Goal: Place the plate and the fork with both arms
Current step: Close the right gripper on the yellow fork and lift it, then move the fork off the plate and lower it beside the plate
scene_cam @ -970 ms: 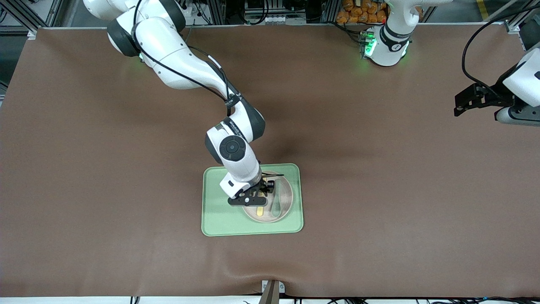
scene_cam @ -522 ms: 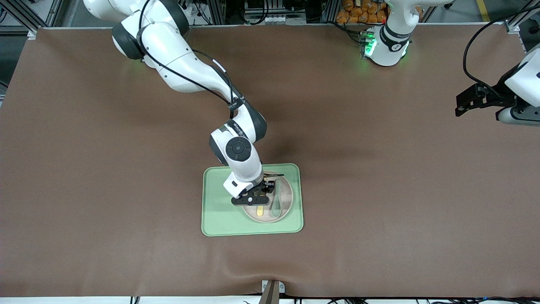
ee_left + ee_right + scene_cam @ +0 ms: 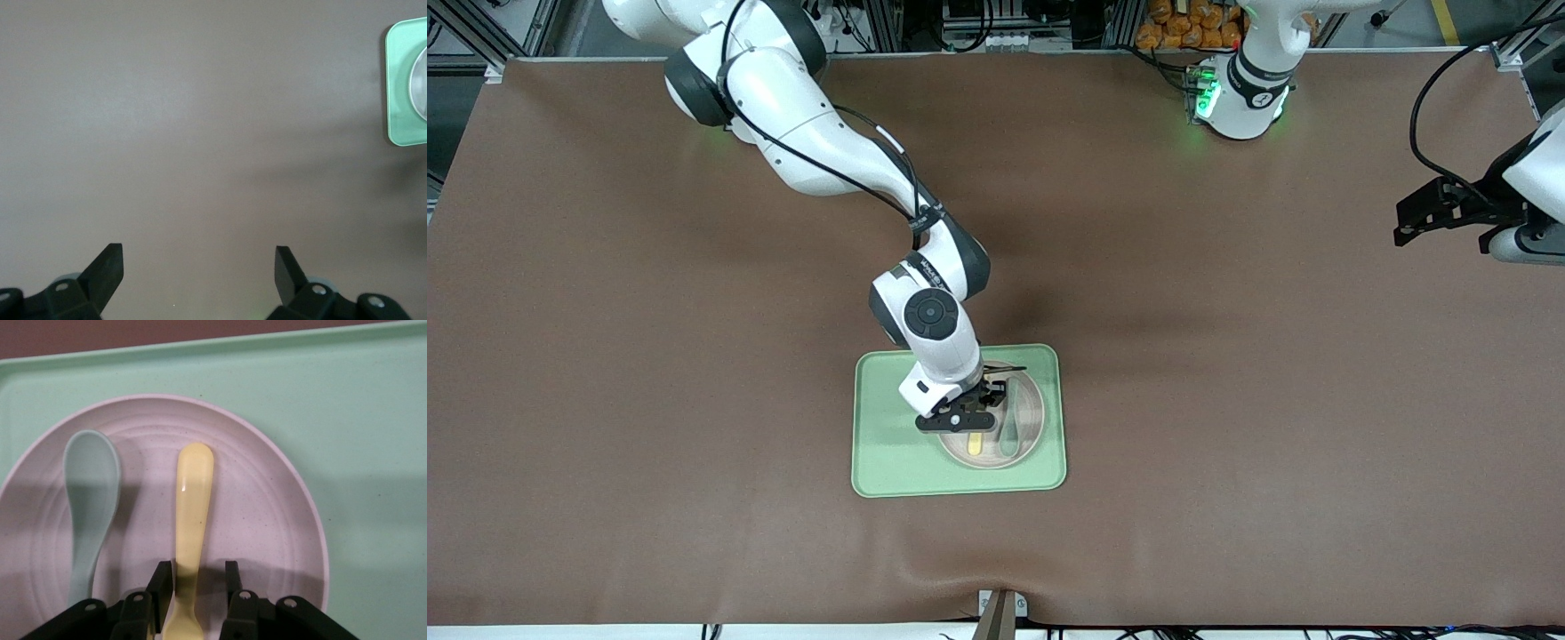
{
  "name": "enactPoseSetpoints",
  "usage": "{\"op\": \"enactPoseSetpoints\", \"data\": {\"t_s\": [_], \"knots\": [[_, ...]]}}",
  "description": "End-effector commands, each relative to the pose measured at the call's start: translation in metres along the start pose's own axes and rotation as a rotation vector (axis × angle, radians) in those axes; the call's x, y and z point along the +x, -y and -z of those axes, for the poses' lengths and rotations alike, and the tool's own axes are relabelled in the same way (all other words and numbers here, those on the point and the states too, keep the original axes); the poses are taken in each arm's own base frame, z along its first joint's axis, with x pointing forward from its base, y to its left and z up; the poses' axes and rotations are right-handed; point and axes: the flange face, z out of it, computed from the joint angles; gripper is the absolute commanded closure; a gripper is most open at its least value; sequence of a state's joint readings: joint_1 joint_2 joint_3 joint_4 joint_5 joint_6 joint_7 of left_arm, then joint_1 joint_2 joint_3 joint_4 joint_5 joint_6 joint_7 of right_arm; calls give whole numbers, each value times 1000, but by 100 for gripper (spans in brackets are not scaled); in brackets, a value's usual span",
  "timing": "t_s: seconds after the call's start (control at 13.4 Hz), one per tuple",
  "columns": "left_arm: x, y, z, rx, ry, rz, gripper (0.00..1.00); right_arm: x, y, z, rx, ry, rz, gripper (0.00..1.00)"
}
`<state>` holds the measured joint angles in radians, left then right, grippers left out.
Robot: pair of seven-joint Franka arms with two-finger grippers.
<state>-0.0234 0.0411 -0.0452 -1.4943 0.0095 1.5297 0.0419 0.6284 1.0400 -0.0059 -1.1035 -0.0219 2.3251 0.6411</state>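
Note:
The off-white plate [image 3: 1033, 416] lies on the light-green tray [image 3: 889, 444]. The pale-yellow fork [image 3: 975, 444] lies in the plate beside a grey-green spoon [image 3: 1009, 428]. My right gripper [image 3: 976, 411] is low over the plate. In the right wrist view the fork [image 3: 193, 500] lies on the plate [image 3: 267, 507], and the right gripper [image 3: 195, 583] straddles its neck, open: one finger [image 3: 160, 583] touches it and the other stands off with a gap. My left gripper [image 3: 1405, 227] is open and empty, waiting over bare table at the left arm's end [image 3: 197, 263].
The spoon [image 3: 90, 500] lies alongside the fork in the plate. The tray's rim [image 3: 347, 407] surrounds the plate. A corner of the tray [image 3: 400, 100] shows in the left wrist view. The brown mat covers the table around the tray.
The right gripper has shifted slightly over the plate, the fork's end still lying on the plate. The left gripper has drawn a little farther toward its end of the table.

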Motion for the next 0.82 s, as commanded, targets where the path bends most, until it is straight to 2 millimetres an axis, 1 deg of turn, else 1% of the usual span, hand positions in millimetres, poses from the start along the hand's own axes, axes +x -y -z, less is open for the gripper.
{"op": "enactPoseSetpoints", "data": {"t_s": [0.0, 0.07, 0.22, 0.52, 0.67, 0.75], "knots": [[-6, 4, 13, -1, -30, 0, 0, 3, 6, -1, -12, -28, -1, 62], [-6, 7, 13, -1, -29, 3, 0, 3, 6, -1, -12, -28, 1, 80], [-6, 8, 14, -1, -30, 3, 0, 3, 6, 0, -11, -27, 1, 100], [-3, 8, 8, 0, -20, 6, 0, 5, 4, 2, -17, -22, 1, 100], [-3, 8, 7, 0, -16, 5, 0, 8, -1, 4, -25, -5, -10, 100], [-3, 8, 6, -1, -15, 5, 0, 11, -2, 13, -26, 1, -15, 100]]}}
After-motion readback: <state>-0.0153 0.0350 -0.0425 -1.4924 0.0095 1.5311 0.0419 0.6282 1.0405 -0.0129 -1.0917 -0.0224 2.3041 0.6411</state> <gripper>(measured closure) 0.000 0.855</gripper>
